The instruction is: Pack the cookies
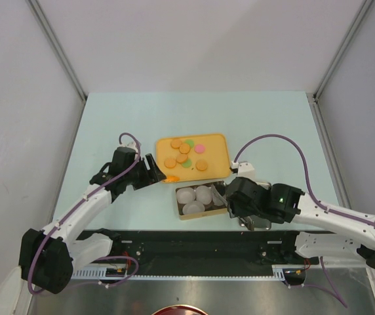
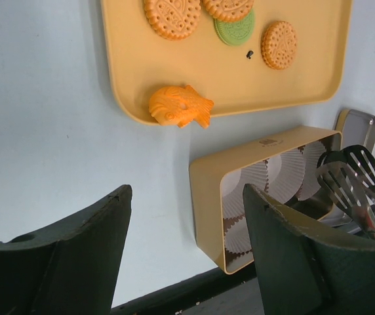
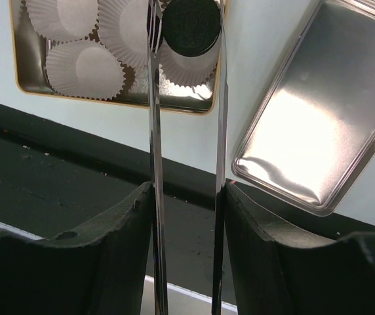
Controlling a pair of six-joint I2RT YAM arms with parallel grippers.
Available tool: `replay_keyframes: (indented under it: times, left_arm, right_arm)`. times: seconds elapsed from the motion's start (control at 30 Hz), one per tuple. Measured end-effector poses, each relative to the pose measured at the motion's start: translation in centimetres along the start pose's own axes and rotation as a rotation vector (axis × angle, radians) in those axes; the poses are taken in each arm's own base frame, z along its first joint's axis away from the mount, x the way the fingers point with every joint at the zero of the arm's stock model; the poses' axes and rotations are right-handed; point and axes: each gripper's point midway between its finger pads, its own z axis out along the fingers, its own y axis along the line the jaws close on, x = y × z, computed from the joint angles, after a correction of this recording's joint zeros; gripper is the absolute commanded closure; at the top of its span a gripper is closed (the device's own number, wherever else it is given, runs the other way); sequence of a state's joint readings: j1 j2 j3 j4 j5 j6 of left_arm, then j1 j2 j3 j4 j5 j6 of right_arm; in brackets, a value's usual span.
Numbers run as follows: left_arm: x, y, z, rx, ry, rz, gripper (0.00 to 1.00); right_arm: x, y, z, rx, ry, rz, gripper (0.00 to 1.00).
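Note:
Several cookies, mostly orange with green and pink ones, lie on a yellow tray. My right gripper is half open around metal tongs. The tong tips hold a black cookie over a paper cup at the right end of the tin. White paper cups line that tin. My left gripper is open, nothing between its fingers, hovering by the tray's near left corner and the tin's left end. Orange cookies and a green one show there too.
An orange fish-shaped piece rests on the tray's near rim. The tin's silver lid lies on the table to the right of the tin, beside my right gripper. A black strip runs along the table's near edge.

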State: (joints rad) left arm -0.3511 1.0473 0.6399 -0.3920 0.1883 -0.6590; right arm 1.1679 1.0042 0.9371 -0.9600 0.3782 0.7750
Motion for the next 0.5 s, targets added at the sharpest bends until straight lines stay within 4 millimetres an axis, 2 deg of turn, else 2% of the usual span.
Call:
replay_keyframes:
  times: [0.13, 0.5]
  left_arm:
    - [0.00, 0.02, 0.00, 0.000, 0.000, 0.005, 0.26]
    - [0.00, 0.01, 0.00, 0.001, 0.000, 0.005, 0.26]
  right_arm:
    - [0.00, 0.02, 0.01, 0.000, 0.000, 0.001, 0.46]
    - [-0.58, 0.19, -0.18, 0.000, -0.027, 0.003, 0.45]
